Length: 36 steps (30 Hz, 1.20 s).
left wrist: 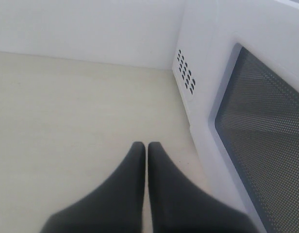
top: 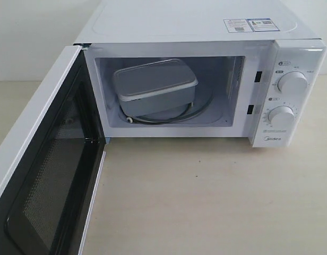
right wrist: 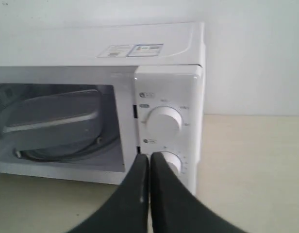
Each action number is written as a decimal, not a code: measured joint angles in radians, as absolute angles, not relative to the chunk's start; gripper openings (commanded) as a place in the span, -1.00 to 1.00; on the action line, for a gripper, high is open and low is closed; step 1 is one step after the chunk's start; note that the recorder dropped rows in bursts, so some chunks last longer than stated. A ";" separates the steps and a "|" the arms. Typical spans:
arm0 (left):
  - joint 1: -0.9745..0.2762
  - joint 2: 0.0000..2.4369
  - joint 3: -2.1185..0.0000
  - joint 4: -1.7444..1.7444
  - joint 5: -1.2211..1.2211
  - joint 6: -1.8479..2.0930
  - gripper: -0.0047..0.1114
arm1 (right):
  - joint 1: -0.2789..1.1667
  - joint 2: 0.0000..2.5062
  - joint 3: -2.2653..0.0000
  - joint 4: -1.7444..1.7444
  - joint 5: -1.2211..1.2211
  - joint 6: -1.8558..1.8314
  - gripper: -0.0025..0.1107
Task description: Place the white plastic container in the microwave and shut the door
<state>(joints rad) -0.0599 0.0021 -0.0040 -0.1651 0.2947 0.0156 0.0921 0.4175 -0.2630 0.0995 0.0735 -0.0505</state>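
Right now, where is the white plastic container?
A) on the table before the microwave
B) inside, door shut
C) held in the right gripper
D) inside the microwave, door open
D: the white plastic container sits inside the microwave, and the door stands wide open.

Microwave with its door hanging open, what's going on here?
A two-armed robot is loading the microwave. The white plastic container sits inside the cavity, and the door is wide open, not yet closed. The left pincer, shut and empty, hovers on the door's outer side; the right pincer, also shut and empty, faces the dial panel. Neither visibly touches anything.
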 measured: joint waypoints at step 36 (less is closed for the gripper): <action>-0.060 0.002 -0.004 -0.165 0.295 0.016 -0.84 | 0.047 0.006 0.000 0.107 0.293 -0.089 -0.96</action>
<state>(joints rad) -0.0599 0.0021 -0.0040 -0.1651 0.2947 0.0156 0.0475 0.0055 0.0005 0.1069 0.2927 -0.0892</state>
